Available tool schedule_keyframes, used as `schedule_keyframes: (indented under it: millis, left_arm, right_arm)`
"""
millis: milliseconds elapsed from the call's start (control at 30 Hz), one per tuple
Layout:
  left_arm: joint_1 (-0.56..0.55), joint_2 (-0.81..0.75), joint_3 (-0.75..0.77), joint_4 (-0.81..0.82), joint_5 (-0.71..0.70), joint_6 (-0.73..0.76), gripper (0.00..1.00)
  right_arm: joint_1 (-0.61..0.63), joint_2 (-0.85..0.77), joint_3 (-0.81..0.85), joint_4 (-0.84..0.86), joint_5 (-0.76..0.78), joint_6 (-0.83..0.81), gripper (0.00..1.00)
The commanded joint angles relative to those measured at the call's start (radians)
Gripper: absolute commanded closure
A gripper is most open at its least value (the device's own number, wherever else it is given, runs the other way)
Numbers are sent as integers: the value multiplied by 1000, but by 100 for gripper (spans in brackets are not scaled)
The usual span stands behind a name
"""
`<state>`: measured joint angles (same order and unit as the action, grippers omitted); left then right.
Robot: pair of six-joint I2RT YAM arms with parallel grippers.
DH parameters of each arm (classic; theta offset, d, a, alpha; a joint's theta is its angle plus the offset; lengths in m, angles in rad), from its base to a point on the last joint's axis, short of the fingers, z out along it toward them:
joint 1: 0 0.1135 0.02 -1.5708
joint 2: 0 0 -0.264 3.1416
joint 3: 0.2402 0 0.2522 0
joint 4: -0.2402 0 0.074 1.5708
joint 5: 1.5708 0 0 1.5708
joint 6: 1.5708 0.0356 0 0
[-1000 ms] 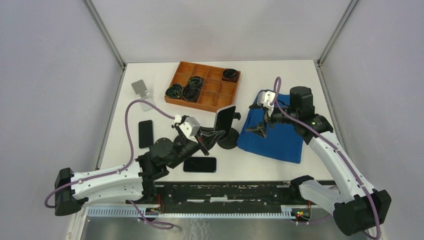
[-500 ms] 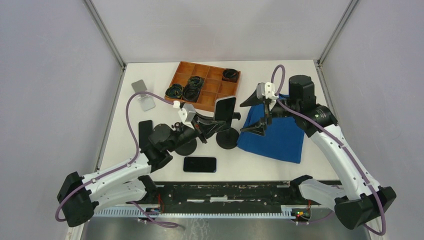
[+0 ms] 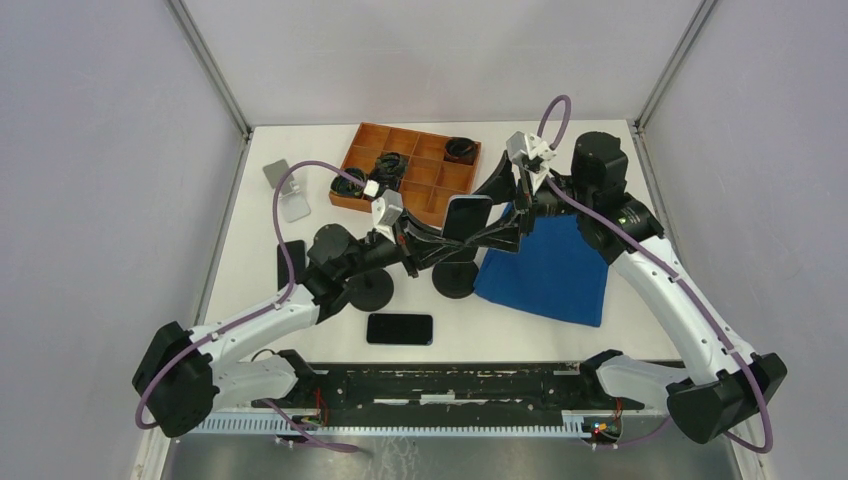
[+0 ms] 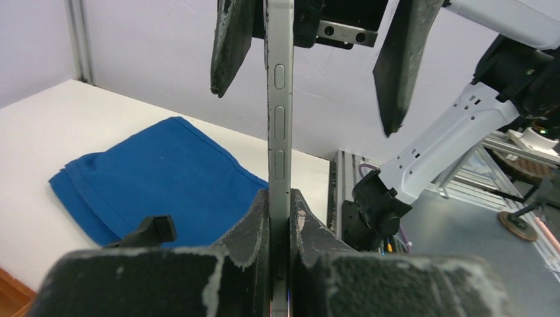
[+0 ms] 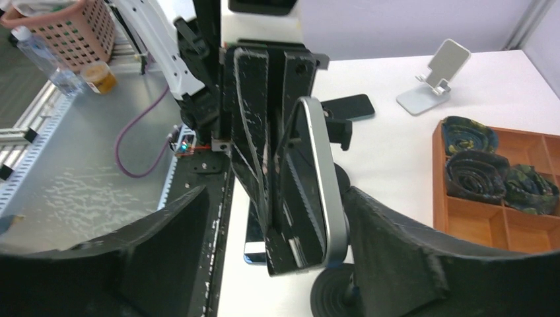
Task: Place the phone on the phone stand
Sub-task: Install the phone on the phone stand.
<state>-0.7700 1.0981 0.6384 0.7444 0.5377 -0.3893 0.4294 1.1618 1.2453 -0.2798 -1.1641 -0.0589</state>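
The phone (image 4: pixel 280 119) has swung between the right fingers (image 4: pixel 396 59), which stand apart; left fingers (image 4: pixel 254 224) clamp its near end. It looks rigid, slick and breakable: pinch the flat faces.

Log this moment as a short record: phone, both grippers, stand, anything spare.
phone: off the table, held by one end
left gripper: shut on phone
right gripper: jaws open, straddling phone's other end
black stand: on table beside blue cloth
second phone: flat on table, near edge
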Motion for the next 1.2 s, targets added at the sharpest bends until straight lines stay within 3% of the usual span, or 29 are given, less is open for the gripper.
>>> schedule_keyframes:
  millis: [0,400,533,700,867,1167]
  left_arm:
    - [15,23,62,168,72,-80,98]
    - [21,45,67,201,69,-95,98]
    - [23,55,64,214,71,-104,98]
    - [23,60,65,217,69,-109,98]
    - [25,56,58,202,56,-111,95]
    - [28,-47,-16,74,-29,-82,40]
  right_arm:
    - [12,9,2,137,-35,166,25]
    - [31,24,-59,238,-47,264,43]
    - [34,26,-57,248,-50,273,59]
    - [37,29,-61,265,-64,283,86]
    - [37,24,-61,272,-84,279,99]
    - [-24,14,-29,151,-98,67,100]
